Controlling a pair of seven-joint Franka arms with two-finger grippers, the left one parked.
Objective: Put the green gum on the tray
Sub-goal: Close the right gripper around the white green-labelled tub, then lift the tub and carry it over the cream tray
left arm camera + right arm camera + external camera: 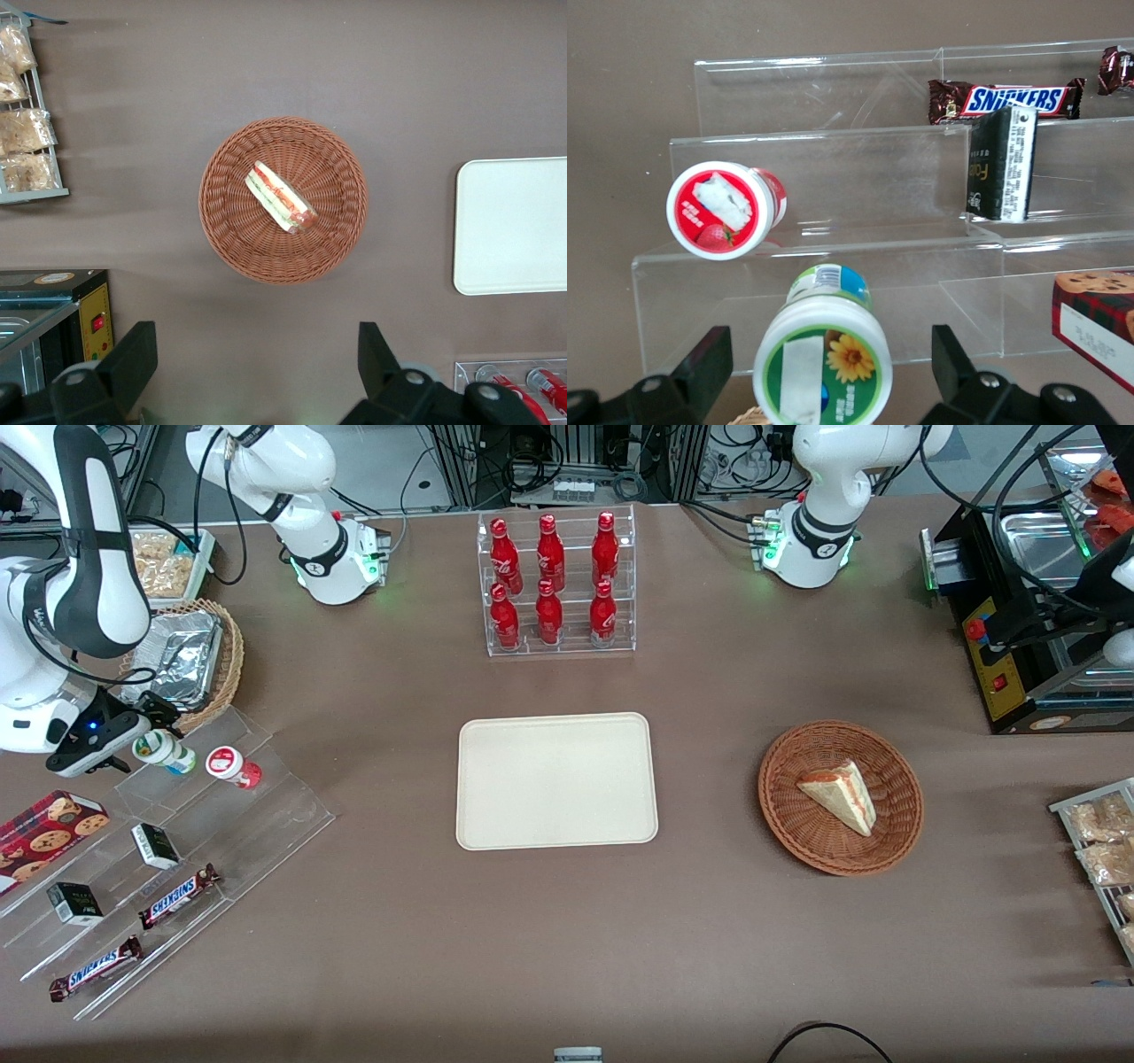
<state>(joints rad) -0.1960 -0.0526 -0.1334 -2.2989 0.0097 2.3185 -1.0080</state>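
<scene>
From the front, the gripper point(142, 731) sits by the clear stepped rack point(168, 859) at the working arm's end of the surface point(567, 939). The green gum point(165, 751) lies on the rack's top step, with one red gum point(232, 766) just beside it. One tray point(556, 780) lies well apart, mid-surface. Six red bottles point(551, 580) stand at the tray's twelve o'clock. Two Snickers bars point(177, 895) and two small dark boxes point(156, 846) lie on the lower steps.

The left wrist camera shows one wicker basket point(221, 230) holding one sandwich point(280, 197).

The right wrist camera shows the green gum point(824, 359) between the wide-open jaws, untouched.
</scene>
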